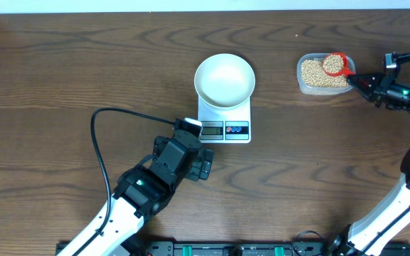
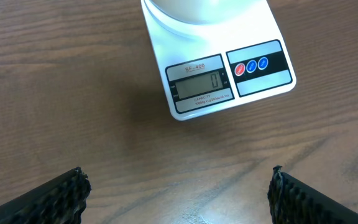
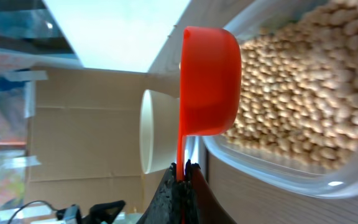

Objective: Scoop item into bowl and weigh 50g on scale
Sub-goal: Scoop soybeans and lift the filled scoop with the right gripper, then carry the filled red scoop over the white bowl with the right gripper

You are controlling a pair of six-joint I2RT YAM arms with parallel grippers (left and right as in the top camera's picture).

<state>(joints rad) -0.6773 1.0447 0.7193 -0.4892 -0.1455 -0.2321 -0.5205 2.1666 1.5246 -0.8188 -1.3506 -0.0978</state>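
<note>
I have the dark wood-grain table [image 1: 48,71] under both arms. Near its middle sits the white scale [image 1: 225,122], display end toward the arm bases, with the round white bowl [image 1: 224,80] resting on its platform. Off to the right, well apart from the scale, is the clear plastic tub [image 1: 301,80] that holds the beans [image 1: 313,75].

My left claw [image 2: 178,186] hangs over bare table just in front of the scale, its fingers spread wide with nothing between them. My right claw [image 3: 180,173] is pinched tight on the thin handle of the red scoop [image 3: 210,81]. From overhead, the scoop's cup sits at the tub's far right corner with beans heaped in it.

On the left wrist view I read "SF-400" above the grey display, which shows 0. The small print beneath begins "CAPACITY"; the rest is too fine to read. Round red and blue buttons sit on a black strip just right of the display.
</note>
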